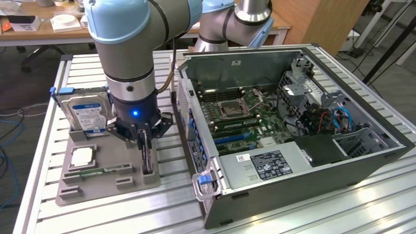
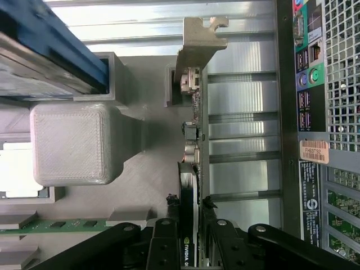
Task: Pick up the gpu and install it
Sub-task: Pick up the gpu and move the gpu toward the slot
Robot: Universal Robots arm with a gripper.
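A robotics lab: a robot arm (image 1: pixel 130 73) over an aluminium-slat bench (image 1: pixel 338 209) holding an opened computer case (image 1: pixel 312 181) and a grey parts fixture (image 1: pixel 78 187). A cluttered wooden desk (image 1: pixel 39 35) at eleven o'clock, floor cables (image 1: pixel 9 127) at nine.

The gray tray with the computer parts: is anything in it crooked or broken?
Nothing stands out. The gpu stands upright in its slot of the gray tray, the hard drive stands in its own, and the gripper sits right over the gpu.
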